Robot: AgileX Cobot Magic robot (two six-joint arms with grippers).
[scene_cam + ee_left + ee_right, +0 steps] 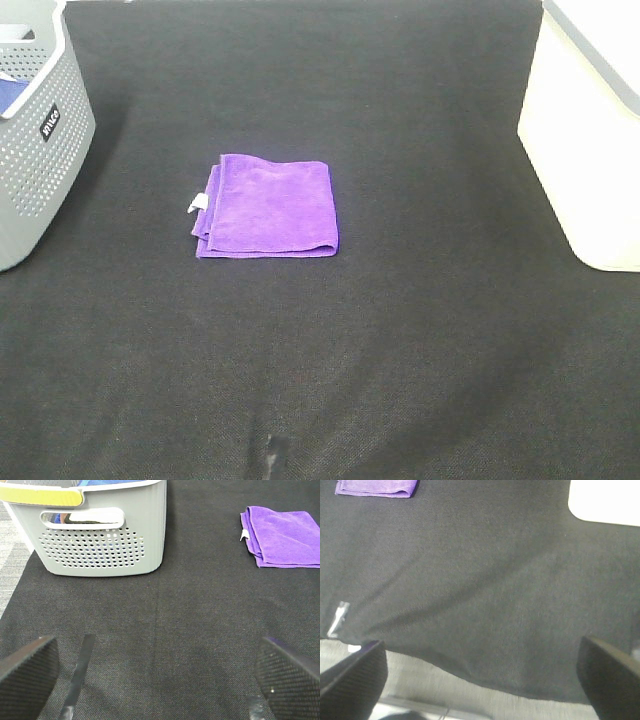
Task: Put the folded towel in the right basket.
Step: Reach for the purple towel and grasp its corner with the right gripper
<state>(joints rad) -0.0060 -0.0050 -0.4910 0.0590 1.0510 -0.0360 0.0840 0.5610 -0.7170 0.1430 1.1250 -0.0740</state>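
A purple folded towel (268,206) lies flat on the black mat, a little left of the middle, with a small white tag on its left edge. It also shows in the left wrist view (282,536) and at the edge of the right wrist view (376,487). The white right basket (590,125) stands at the mat's right edge; a corner of it shows in the right wrist view (604,500). Neither gripper shows in the exterior high view. My left gripper (157,677) is open and empty, far from the towel. My right gripper (480,677) is open and empty above the mat's front edge.
A grey perforated basket (35,125) stands at the mat's left edge, with something blue inside; it also shows in the left wrist view (100,535). The black mat (330,360) covers the table. Its front edge and the grey floor (470,695) show in the right wrist view.
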